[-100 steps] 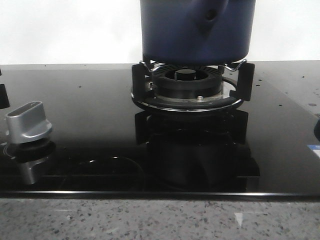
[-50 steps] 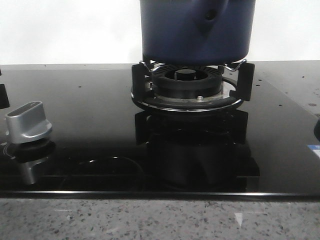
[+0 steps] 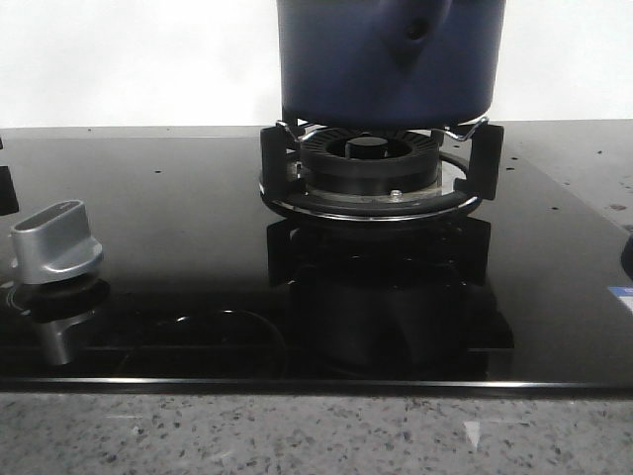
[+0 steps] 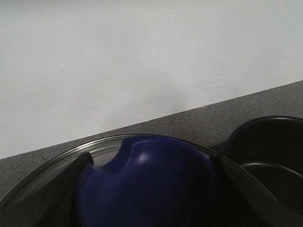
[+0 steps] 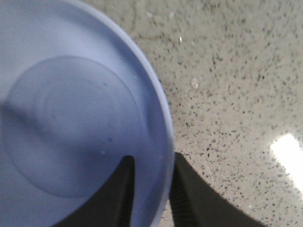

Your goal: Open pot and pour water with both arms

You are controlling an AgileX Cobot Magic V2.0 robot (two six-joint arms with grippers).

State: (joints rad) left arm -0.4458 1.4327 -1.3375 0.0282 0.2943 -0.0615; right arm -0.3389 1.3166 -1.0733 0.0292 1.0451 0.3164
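The dark navy pot (image 3: 386,59) stands on the gas burner (image 3: 371,168), its handle stub with a round hole (image 3: 415,30) facing me; its top is out of view. In the left wrist view my left gripper (image 4: 147,189) is shut on the blue knob (image 4: 151,179) of a glass lid (image 4: 94,149), with a dark open vessel (image 4: 270,142) beside it. In the right wrist view my right gripper (image 5: 151,165) is shut on the rim of a light-blue cup (image 5: 71,127), one finger inside and one outside. Neither gripper shows in the front view.
The burner sits on a glossy black stove top (image 3: 158,237) with a silver control knob (image 3: 54,242) at the left. A speckled grey counter (image 3: 297,435) runs along the front and lies under the cup (image 5: 236,94). A white wall is behind.
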